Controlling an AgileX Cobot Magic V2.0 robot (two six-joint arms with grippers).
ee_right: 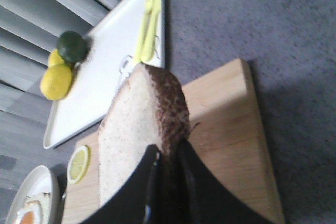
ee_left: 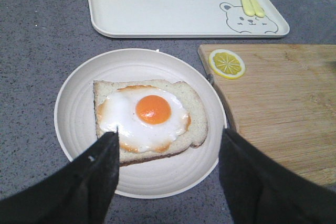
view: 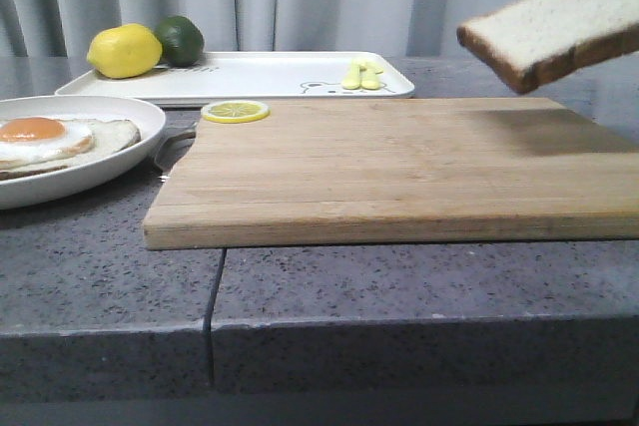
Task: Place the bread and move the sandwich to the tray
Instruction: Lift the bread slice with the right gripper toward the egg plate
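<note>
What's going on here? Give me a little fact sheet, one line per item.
bread: held in the air over the wooden board, pinched by the right gripper
sandwich: egg-topped, on the round plate
left gripper: open, above the sandwich
tray: behind the board, holding a lemon, an avocado and yellow cutlery
lemon slice: on the board's corner

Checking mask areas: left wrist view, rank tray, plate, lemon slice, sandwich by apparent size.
1. plate
2. tray, close to the plate, so that order is unsure
3. sandwich
4. lemon slice
</note>
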